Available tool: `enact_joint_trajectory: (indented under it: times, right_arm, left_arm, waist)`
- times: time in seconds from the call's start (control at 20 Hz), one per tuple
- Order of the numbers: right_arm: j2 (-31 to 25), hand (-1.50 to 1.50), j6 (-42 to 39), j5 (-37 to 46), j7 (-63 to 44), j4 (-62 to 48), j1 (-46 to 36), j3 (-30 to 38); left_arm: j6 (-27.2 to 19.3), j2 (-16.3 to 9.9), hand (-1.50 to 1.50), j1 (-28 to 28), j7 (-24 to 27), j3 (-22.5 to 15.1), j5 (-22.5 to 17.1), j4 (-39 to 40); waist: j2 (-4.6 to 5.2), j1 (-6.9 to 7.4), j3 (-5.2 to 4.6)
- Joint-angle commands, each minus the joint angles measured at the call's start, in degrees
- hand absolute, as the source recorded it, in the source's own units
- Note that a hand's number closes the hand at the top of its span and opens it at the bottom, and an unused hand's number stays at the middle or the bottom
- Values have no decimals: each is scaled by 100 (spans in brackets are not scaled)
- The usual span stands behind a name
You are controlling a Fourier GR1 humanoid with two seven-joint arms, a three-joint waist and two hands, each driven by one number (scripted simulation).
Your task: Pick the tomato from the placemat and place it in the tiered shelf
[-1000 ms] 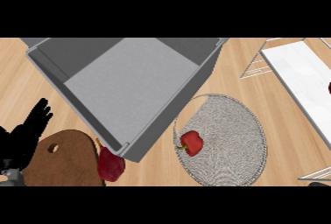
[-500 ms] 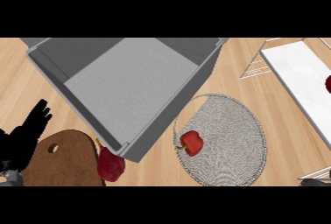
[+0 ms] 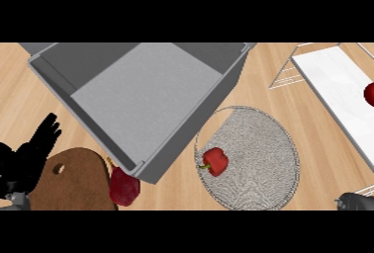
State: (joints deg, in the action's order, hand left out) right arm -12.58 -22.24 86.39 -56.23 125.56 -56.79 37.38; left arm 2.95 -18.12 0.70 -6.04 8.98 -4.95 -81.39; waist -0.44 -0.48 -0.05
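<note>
Black left robot hand [image 3: 29, 153] (fingers up)

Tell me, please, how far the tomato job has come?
Done: a red thing lies on the tiered shelf, cut off by the view's edge; tomato or not, I cannot tell. In hand: nothing visible; the left hand rests open. Left: perhaps the red fruit on the placemat, if it is the tomato.

Kitchen. Light wood-grain surface [image 3: 314, 148], round woven placemat [image 3: 252, 163], brown wooden cutting board [image 3: 70, 183], white tiered wire shelf [image 3: 332, 89], big grey bin [image 3: 146, 94], red produce [image 3: 214, 161] lying about.
</note>
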Motion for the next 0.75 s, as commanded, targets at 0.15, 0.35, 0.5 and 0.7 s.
enact_joint_trajectory:
  times: [0.15, 0.35, 0.5, 0.7]
  right_arm:
    - [-274, -150, -1968, 767, -776, 1757, -503, -445]
    - [-317, -150, -3018, 1177, -638, 2047, -937, -427]
    - [-301, -150, -3586, 1181, -387, 2338, -1065, -306]
    - [-687, -150, -4129, 1244, -123, 2262, -1580, -286]
  left_arm:
    - [229, -270, 0, 142, -116, 338, -279, -55]
    - [51, -92, 0, 320, 106, 257, -95, 55]
    - [-94, 5, 0, 263, 20, 237, -39, 144]
    - [-84, -81, 0, 374, -119, 306, -64, 94]
  waist:
    - [-96, -121, -13]
    - [-190, -279, -34]
    - [-255, -479, -35]
    - [-353, -613, -48]
